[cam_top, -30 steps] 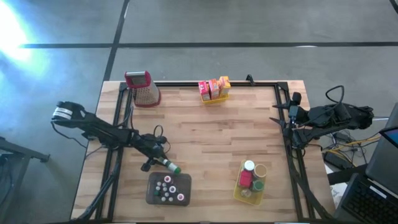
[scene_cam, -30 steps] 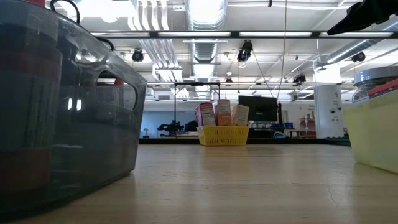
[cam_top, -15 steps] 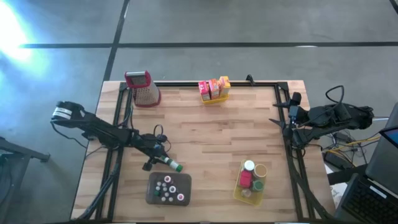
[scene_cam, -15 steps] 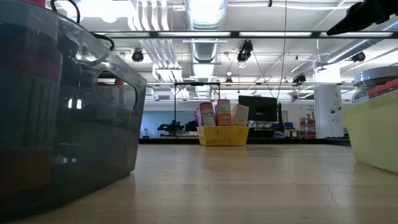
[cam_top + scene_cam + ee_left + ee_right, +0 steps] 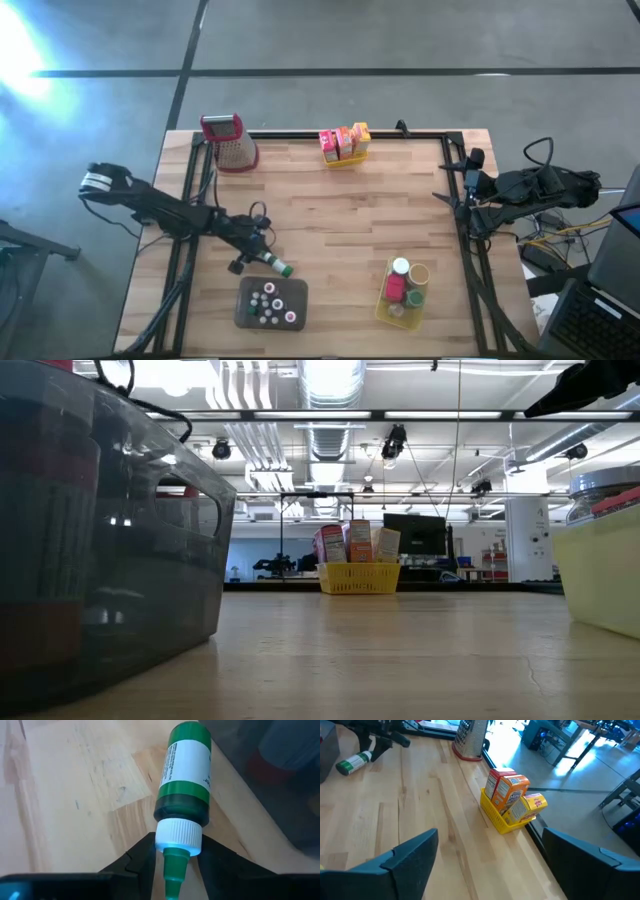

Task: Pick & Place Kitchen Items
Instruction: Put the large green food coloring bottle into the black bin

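A small green bottle (image 5: 275,266) with a white cap and a green nozzle lies near the table's left front, just beyond the grey tray (image 5: 246,312) that holds several tiny bottles. My left gripper (image 5: 257,257) is shut on it. It fills the left wrist view as the bottle (image 5: 185,775), running away from the fingers. My right gripper (image 5: 487,855) stands open and holds nothing at the table's right edge (image 5: 447,180). Small boxes stand in a yellow basket (image 5: 343,158) at the far edge. Jars sit in a second yellow basket (image 5: 385,310) at the front right. My left gripper pinches the bottle's white cap (image 5: 178,839) between its two fingers (image 5: 140,865), at the nozzle end. The fingers come from the table's left, slanting down, and lie along the bottle. The bottle points away toward the right beside the tray; whether its base rests on the table I cannot tell.
A metal grater with a red handle (image 5: 231,141) stands at the far left corner. A black frame rail (image 5: 350,134) runs along the table's edges. The wide wooden middle of the table (image 5: 350,220) lies bare. In the low view the grey tray (image 5: 100,540) looms at left.
My left gripper has rolled and tipped a little in place, and its cable above the tray has shifted in the low view. The green bottle stays where it was, still held.
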You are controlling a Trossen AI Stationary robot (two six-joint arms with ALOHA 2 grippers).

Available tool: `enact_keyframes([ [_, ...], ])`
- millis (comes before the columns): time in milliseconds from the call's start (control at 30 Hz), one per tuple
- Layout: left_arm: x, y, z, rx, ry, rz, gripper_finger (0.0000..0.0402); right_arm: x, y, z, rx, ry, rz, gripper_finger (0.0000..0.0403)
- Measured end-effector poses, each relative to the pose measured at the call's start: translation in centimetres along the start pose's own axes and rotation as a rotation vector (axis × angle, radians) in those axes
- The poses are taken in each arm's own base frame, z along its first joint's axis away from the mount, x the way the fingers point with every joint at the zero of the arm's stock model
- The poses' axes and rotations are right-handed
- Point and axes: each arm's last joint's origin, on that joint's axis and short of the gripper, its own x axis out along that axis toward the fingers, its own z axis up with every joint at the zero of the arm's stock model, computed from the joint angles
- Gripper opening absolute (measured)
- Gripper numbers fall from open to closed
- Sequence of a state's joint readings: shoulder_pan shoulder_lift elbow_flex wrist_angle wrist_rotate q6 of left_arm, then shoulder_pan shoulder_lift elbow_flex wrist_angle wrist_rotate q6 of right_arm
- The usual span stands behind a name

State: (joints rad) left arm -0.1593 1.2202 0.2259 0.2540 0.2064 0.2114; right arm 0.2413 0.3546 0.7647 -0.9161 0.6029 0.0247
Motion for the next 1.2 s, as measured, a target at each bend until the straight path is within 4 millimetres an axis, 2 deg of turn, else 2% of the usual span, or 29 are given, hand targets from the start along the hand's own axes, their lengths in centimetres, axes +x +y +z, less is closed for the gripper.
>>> enact_keyframes([
  [200,-0.7,0.5,2.2,0.098,0.066,0.032,0.0132,0.0,0.0,0.0,-0.001,0.0,0.0,0.0364],
  [433,-2.3,1.1,6.1,0.188,0.159,0.053,0.0132,0.0,0.0,0.0,0.0,0.0,0.0,0.0354],
  [700,-5.6,1.6,11.5,0.343,0.251,0.024,0.0131,0.0,0.0,0.0,0.0,0.0,0.0,0.033],
  [900,-7.7,1.9,14.3,0.497,0.284,0.029,0.0131,0.0,0.0,0.0,-0.001,0.0,0.0,0.0312],
  [1033,-8.2,2.1,15.9,0.619,0.309,0.004,0.0131,0.0,0.0,0.0,0.0,0.0,0.0,0.0299],
  [1200,-8.0,2.4,17.9,0.752,0.352,-0.034,0.0131,0.0,0.0,0.0,-0.001,0.0,0.0,0.0284],
])
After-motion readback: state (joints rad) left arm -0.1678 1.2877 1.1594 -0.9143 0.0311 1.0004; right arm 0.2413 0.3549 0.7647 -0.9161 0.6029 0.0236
